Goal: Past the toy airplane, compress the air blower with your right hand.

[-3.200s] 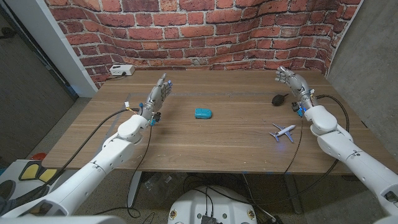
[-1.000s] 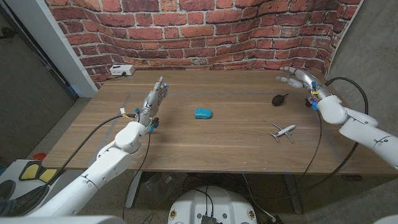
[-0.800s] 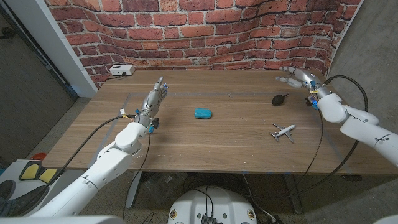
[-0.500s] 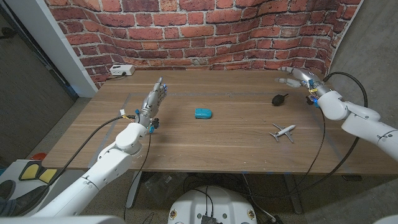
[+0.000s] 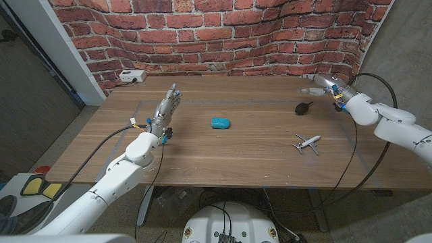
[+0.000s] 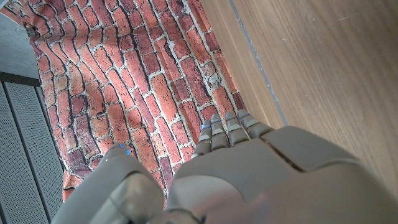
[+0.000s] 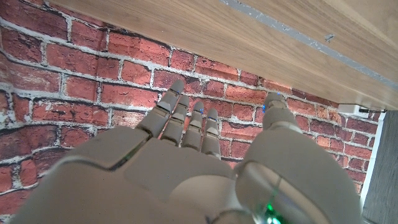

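My right hand (image 5: 324,84) is raised near the far right corner of the wooden table (image 5: 256,152), fingers extended and apart, holding nothing. The right wrist view confirms it: the fingers (image 7: 186,121) reach toward the brick wall (image 7: 74,68) with gaps between them. The air blower (image 5: 303,106), a small dark bulb, lies on the table just beside and below that hand as the head view shows it; the hand is not touching it. The toy airplane (image 5: 307,142) sits nearer to me on the same right side, apart from the blower. My left hand (image 5: 167,108) stands over the left part of the table, fingers straight and close together, gripping nothing. A teal object (image 5: 220,123) rests near the table's middle, and a white box (image 5: 131,76) lies at the far left corner.
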You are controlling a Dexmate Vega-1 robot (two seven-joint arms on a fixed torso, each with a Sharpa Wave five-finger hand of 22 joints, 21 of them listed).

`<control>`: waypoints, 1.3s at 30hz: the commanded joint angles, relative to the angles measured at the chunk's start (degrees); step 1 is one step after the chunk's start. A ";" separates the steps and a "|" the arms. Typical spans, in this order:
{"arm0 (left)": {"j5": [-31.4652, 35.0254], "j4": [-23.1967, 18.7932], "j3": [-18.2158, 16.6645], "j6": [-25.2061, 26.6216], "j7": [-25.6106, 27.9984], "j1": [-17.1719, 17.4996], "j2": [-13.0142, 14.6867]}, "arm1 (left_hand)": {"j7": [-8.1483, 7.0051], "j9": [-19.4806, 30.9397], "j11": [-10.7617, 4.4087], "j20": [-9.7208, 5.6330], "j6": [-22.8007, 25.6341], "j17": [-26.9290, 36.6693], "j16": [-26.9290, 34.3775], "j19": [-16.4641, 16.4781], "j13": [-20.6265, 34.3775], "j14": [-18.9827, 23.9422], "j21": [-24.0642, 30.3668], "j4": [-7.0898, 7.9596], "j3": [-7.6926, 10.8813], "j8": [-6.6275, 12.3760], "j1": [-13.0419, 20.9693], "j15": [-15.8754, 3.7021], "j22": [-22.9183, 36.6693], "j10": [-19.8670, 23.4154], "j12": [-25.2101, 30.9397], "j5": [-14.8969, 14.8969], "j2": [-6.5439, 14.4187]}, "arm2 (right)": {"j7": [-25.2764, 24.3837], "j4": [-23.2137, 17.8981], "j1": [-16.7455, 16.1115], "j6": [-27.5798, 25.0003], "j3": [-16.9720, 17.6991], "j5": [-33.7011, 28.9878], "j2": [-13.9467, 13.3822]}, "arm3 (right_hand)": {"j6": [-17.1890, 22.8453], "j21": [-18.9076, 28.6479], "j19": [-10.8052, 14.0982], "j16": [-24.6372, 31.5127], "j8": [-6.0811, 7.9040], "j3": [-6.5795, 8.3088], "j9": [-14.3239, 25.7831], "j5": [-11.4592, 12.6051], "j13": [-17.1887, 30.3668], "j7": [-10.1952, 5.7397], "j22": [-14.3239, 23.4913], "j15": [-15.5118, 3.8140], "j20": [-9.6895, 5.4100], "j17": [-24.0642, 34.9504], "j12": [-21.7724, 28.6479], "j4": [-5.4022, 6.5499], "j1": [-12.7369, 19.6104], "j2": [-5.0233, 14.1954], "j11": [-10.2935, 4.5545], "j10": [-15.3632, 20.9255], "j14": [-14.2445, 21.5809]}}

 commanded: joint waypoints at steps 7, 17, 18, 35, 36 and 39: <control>0.32 -0.71 0.06 1.12 0.97 0.12 -0.17 | 0.20 0.10 -0.20 0.51 0.07 0.26 -0.31 0.17 0.14 0.60 -0.11 0.07 -0.30 -0.16 0.27 0.12 0.19 0.26 -0.29 -0.07 0.12 | 7.31 0.58 5.37 -0.64 -4.18 -8.10 -1.39 | 0.02 -0.31 0.77 0.16 0.21 0.36 0.16 0.44 0.19 0.22 0.16 -0.29 -2.64 0.19 0.29 -0.03 1.81 0.02 -0.21 0.58 -0.01; 0.37 -1.16 -0.13 1.40 1.64 0.59 -0.23 | 0.13 0.11 -0.07 0.55 0.14 0.26 -0.35 0.17 0.15 0.62 -0.15 0.08 -0.39 -0.18 0.31 0.18 0.19 0.32 -0.35 -0.08 0.18 | 11.03 -0.51 8.05 -1.29 -6.32 -14.37 -2.34 | -0.54 -0.62 0.77 0.06 0.08 0.51 0.15 0.48 0.17 -0.42 0.18 -0.54 -2.63 0.19 0.10 0.08 2.72 -0.54 -0.75 0.05 -0.22; 0.36 -1.06 -0.12 1.31 1.69 0.59 -0.33 | 0.13 0.11 -0.09 0.55 0.12 0.27 -0.36 0.18 0.15 0.61 -0.15 0.08 -0.40 -0.19 0.31 0.21 0.19 0.34 -0.35 -0.08 0.19 | 11.34 -0.38 8.32 -1.29 -6.49 -14.81 -2.29 | -0.62 -0.65 0.79 0.05 0.06 0.53 0.15 0.49 0.17 -0.40 0.18 -0.52 -2.60 0.19 0.04 0.10 2.83 -0.58 -0.79 -0.11 -0.25; 0.30 -0.26 0.21 1.53 2.14 0.30 -1.02 | 0.14 0.11 -0.15 0.56 0.26 0.27 -0.40 0.16 0.16 0.67 -0.21 0.11 -0.55 -0.20 0.37 0.12 0.20 0.44 -0.43 -0.10 0.29 | 15.65 0.75 11.99 0.53 -9.84 -22.94 -2.59 | -1.78 -1.07 1.05 0.09 -0.18 1.06 0.14 0.63 0.14 -0.32 0.21 -1.48 -2.68 0.22 -0.09 0.24 4.44 -0.87 -0.91 -0.72 -0.25; 0.26 -0.31 0.21 1.62 2.20 0.34 -1.03 | 0.17 0.11 -0.15 0.56 0.27 0.27 -0.40 0.16 0.16 0.69 -0.21 0.11 -0.56 -0.20 0.37 0.09 0.20 0.44 -0.43 -0.10 0.29 | 15.60 0.79 12.05 0.65 -9.91 -23.31 -2.66 | -1.81 -1.09 1.06 0.07 -0.18 1.07 0.14 0.64 0.14 -0.27 0.21 -1.48 -2.71 0.22 -0.10 0.24 4.51 -0.90 -0.84 -0.75 -0.28; 0.18 -0.43 0.23 1.84 2.37 0.41 -1.07 | 0.13 0.11 -0.12 0.54 0.27 0.28 -0.40 0.17 0.16 0.72 -0.22 0.12 -0.59 -0.22 0.38 0.11 0.20 0.46 -0.45 -0.10 0.31 | 15.82 0.92 12.33 1.17 -10.14 -24.19 -2.82 | -2.15 -1.18 1.09 0.03 -0.25 1.17 0.14 0.67 0.14 -0.35 0.21 -1.42 -2.77 0.22 -0.21 0.25 4.83 -0.99 -0.96 -1.09 -0.40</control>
